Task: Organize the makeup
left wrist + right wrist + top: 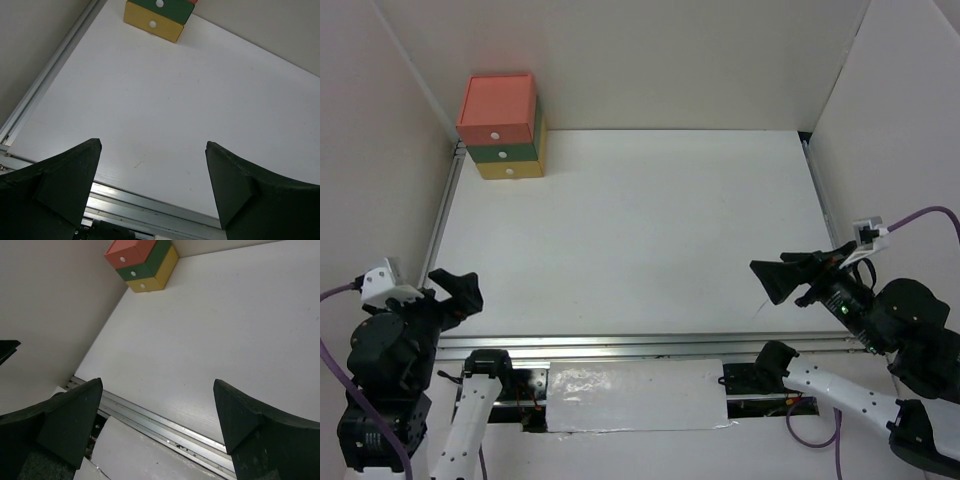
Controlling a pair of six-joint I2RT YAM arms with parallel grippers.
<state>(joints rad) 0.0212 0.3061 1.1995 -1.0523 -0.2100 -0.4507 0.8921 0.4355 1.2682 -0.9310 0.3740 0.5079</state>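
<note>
No makeup shows in any view; the palettes, puffs, tube and compact are out of view. My left gripper (455,290) is open and empty above the table's near left corner, and in its own view (154,146) bare white table and the metal rail lie between the fingers. My right gripper (782,277) is open and empty above the near right of the table; its own view (157,384) shows bare table and the metal rail between the fingers.
A stacked drawer box (501,127), coral over green over yellow, stands at the far left corner with drawers shut; it also shows in the left wrist view (159,17) and right wrist view (142,265). White walls enclose the table. A metal rail (640,345) runs along the near edge.
</note>
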